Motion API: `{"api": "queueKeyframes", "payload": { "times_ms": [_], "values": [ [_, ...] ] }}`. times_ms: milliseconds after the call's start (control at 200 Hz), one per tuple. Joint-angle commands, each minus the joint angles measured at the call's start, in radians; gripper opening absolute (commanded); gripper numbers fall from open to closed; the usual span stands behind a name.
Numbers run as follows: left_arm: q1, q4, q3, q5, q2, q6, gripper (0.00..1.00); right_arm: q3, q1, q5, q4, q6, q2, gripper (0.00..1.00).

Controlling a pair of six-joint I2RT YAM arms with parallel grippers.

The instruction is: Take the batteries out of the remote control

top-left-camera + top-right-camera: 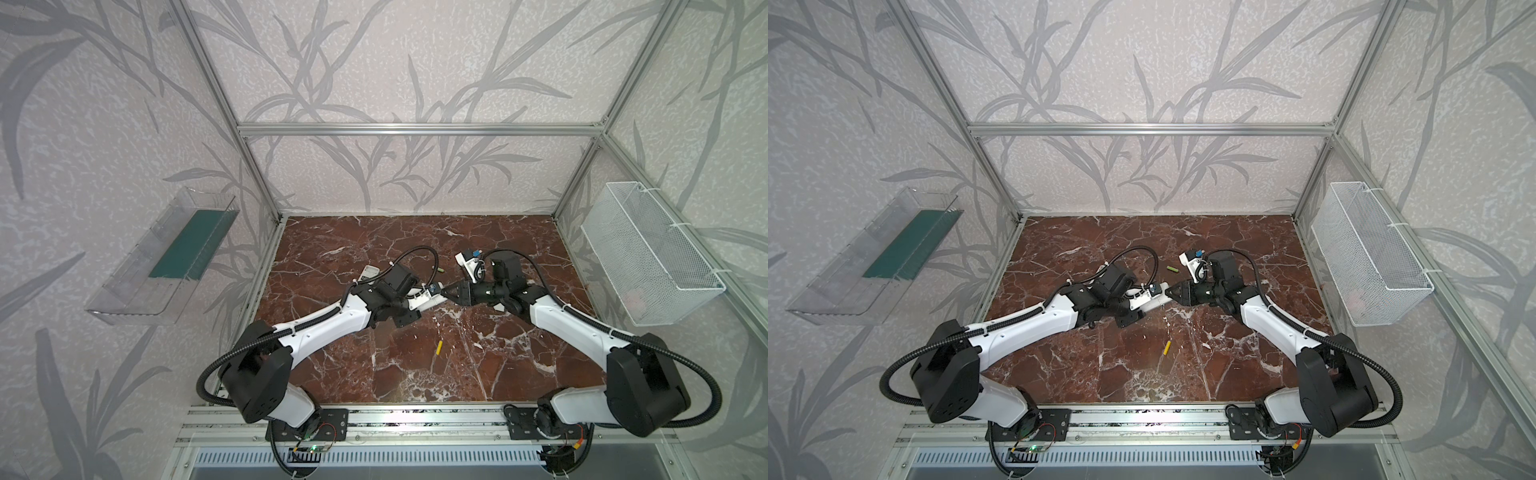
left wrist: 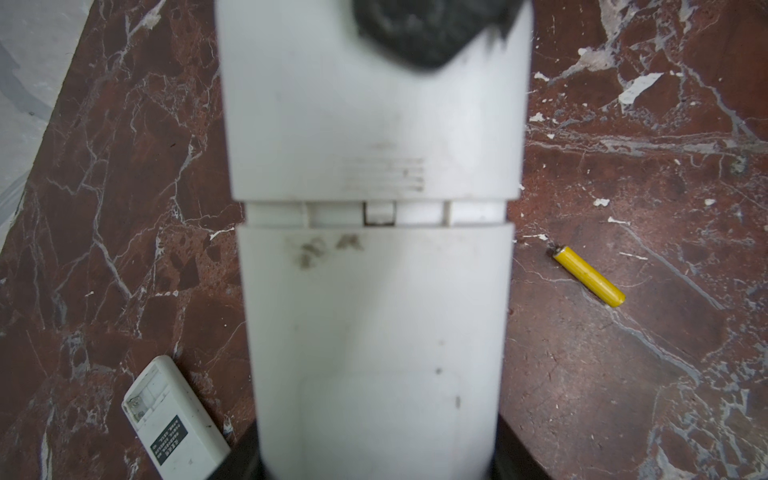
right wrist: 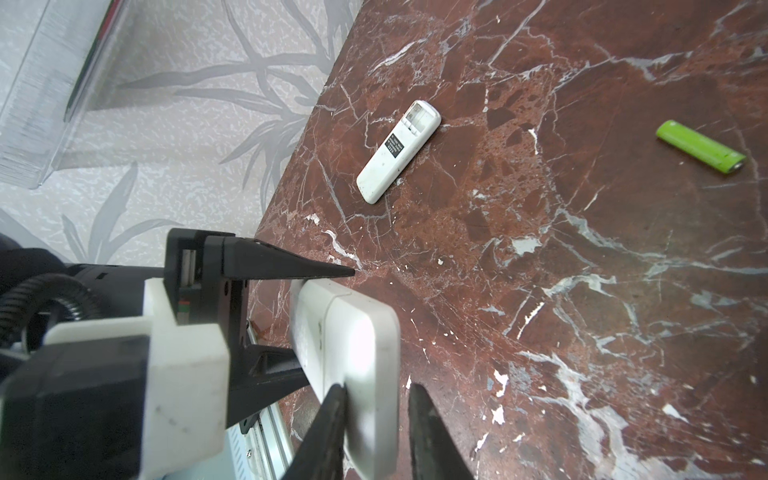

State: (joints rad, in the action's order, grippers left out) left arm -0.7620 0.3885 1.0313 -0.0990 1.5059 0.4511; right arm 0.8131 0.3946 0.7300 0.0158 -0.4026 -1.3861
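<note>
My left gripper is shut on a white remote control, held off the marble table with its back up. The battery cover is slid partway, showing a gap across the body. My right gripper is open and straddles the remote's far end; one finger touches its side and the other stands slightly off. One yellow battery lies on the table in front of the grippers, and a green battery lies behind them. A second white remote lies flat, its compartment uncovered.
A clear plastic bin with a green pad hangs on the left wall. A white wire basket hangs on the right wall. Aluminium frame posts border the table.
</note>
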Motion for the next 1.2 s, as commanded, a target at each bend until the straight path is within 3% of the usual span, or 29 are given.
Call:
{"api": "queueKeyframes", "payload": {
  "times_ms": [0,605,835,1195],
  "values": [
    [0.003,0.007,0.035,-0.018,0.012,-0.015,0.02,-0.016,0.0,-0.013,0.026,-0.007,0.015,0.23],
    [0.013,0.021,0.032,-0.041,0.014,-0.037,0.02,-0.017,-0.016,0.023,0.055,-0.024,0.02,0.12],
    [0.014,0.043,0.047,-0.038,0.029,-0.041,0.02,-0.015,-0.007,0.015,0.045,-0.011,0.032,0.46],
    [0.015,0.056,0.069,-0.05,0.042,-0.043,0.0,0.04,0.038,-0.026,0.006,0.024,-0.037,0.51]
  ]
}}
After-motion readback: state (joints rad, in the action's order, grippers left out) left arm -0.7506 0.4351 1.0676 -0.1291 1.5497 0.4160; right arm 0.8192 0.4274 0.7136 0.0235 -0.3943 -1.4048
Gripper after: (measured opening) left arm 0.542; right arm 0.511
